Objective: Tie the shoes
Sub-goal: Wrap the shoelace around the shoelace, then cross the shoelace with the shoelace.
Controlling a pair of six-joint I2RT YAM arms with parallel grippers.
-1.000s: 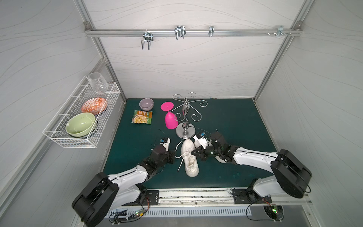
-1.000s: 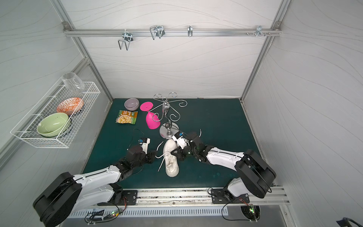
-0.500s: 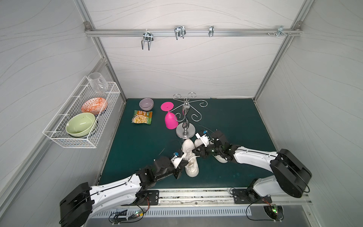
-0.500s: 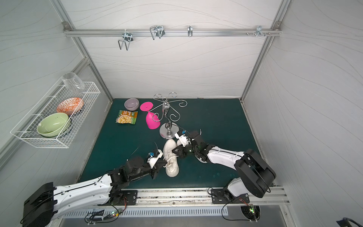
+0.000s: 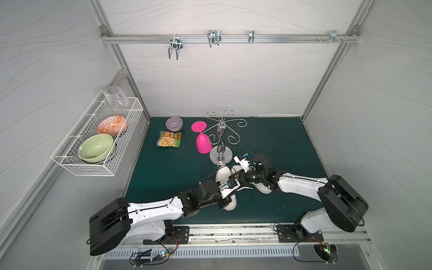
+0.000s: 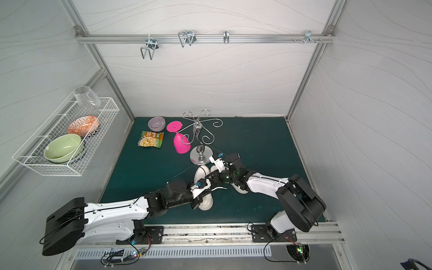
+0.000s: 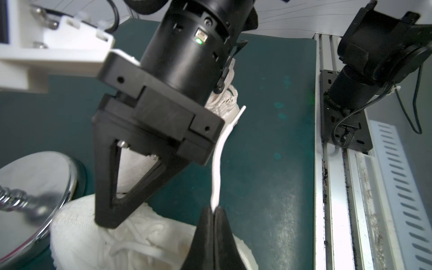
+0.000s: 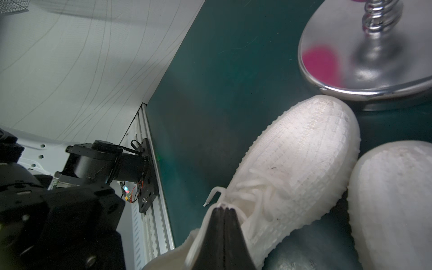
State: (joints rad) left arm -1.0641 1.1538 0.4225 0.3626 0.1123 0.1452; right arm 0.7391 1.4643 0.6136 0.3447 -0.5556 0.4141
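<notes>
Far left of the stand (image 5: 221, 155), a wire basket (image 5: 70, 164) hangs on the wall. It holds a glass (image 5: 115, 100), an orange bowl (image 5: 112, 125) and a green bowl (image 5: 95, 148). On the green mat (image 5: 163, 182), left of the stand and nearer the back wall, sits a purple bowl (image 5: 174, 123). A snack bag (image 5: 168, 139) lies just in front of it. A pink cup (image 5: 203, 145) lies on its side just left of the stand's base, under the curled arms.

The shoes lie side by side on my side of the stand, toes just beside its base. The first shoe (image 5: 221, 174) points its toe at the base, and my left arm crosses over its middle. My left gripper (image 7: 214, 210) sits above this shoe, clenched on a lace (image 7: 218, 168). The lace runs out from between my fingertips and its far tip hangs free.

My right gripper (image 8: 223, 208) reaches in from the right of the stand, tips down on the first shoe's lacing. It is clamped tight, with a strand (image 8: 211, 196) of lace caught at the tips and its short end curling off to the side. The second shoe (image 5: 263, 189) lies right of the first, mostly hidden under my right arm. From my right wrist I see its toe beside the first shoe's toe, both close to the stand's shiny base.
</notes>
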